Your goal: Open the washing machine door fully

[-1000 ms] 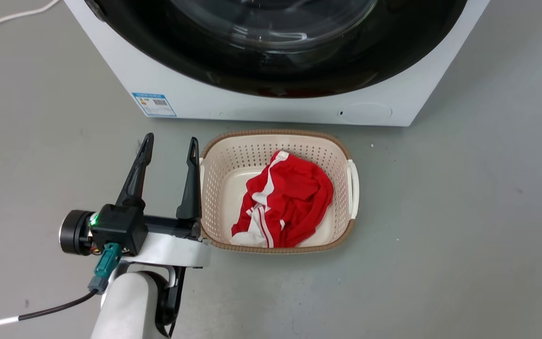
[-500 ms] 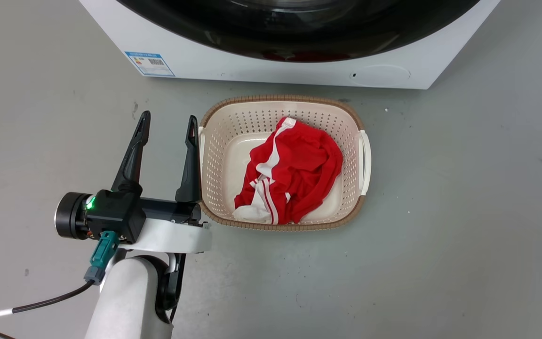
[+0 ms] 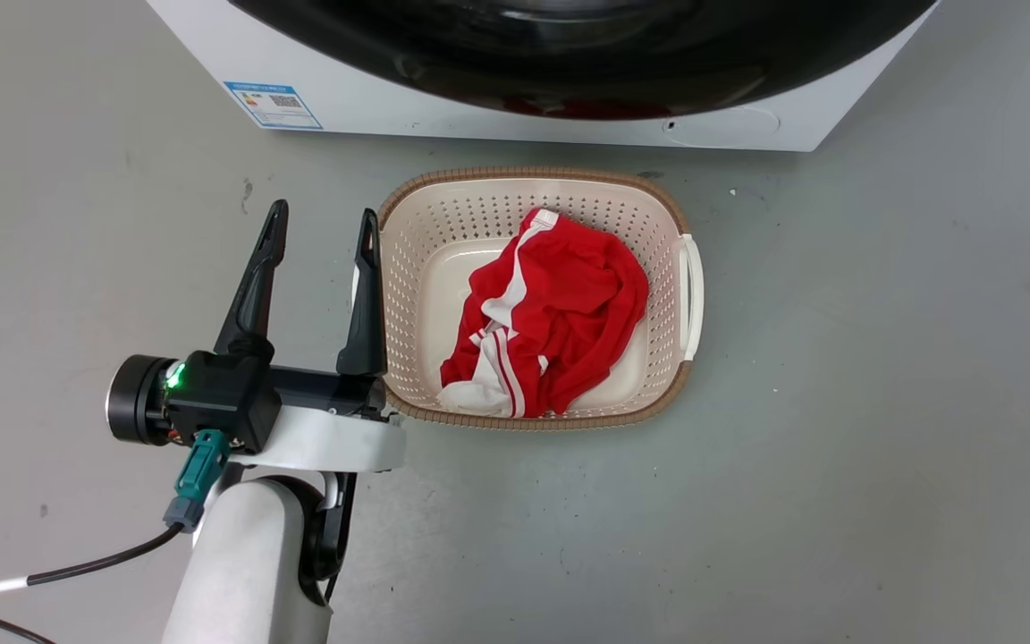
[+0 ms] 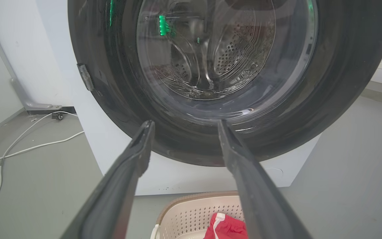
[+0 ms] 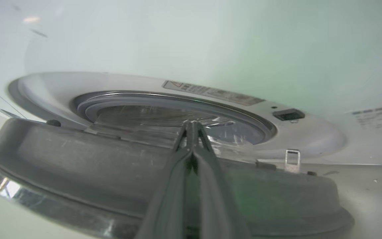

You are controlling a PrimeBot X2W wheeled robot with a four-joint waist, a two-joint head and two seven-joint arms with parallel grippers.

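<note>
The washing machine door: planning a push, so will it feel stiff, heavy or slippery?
Probably stiff: the washing machine door is a thick black ring around a glass bowl. Likely heavy for its size, given that glass. Its glossy face may slip under the shut right gripper.

Bare grey floor is left free to the right of the laundry basket and to the left of the left tool. Only a narrow strip is left between the basket and the washing machine, and the black washing machine door is swung out above it. The left tool's spread fingers are hemmed in on their right by the basket's rim. White cables are laid across the floor left of the machine. In the right wrist view a gap is seen between door and machine front. The right tool, fingers pressed together, is laid over the door's rim, and a metal latch hoop is raised to its right.
</note>
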